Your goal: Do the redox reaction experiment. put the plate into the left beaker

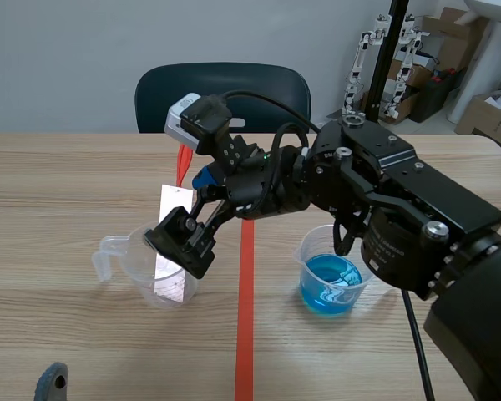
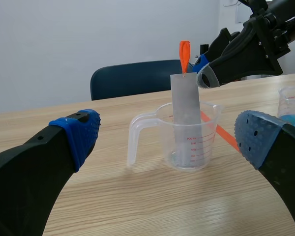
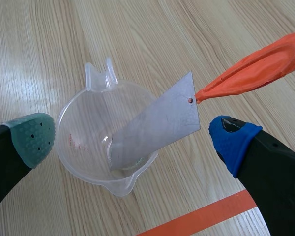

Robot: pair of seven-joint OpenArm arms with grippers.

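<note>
The plate, a thin grey metal strip, stands in the left beaker. Its lower end sits on the beaker's floor. Its upper half rises well above the rim, leaning toward the side away from the handle. An orange ribbon is tied through a hole near its top edge.

The right gripper has its fingers spread wide on either side of the beaker and grips nothing. Its blue pad is just beside the plate's upper corner; whether they touch cannot be told. The grey-green pad hangs outside the rim on the opposite side. The right arm comes in from the right and reaches past the middle tape line, crossing above the right beaker, which holds blue liquid.

The left gripper is low at the near edge of the table, fingers wide apart, looking at the left beaker from well back. Open tabletop lies between them.

The two beakers sit well apart, one on each side of the tape line. The table is pale wood grain. Behind its far edge is a dark blue chair against a plain grey wall, and cardboard boxes stand at the back right.
</note>
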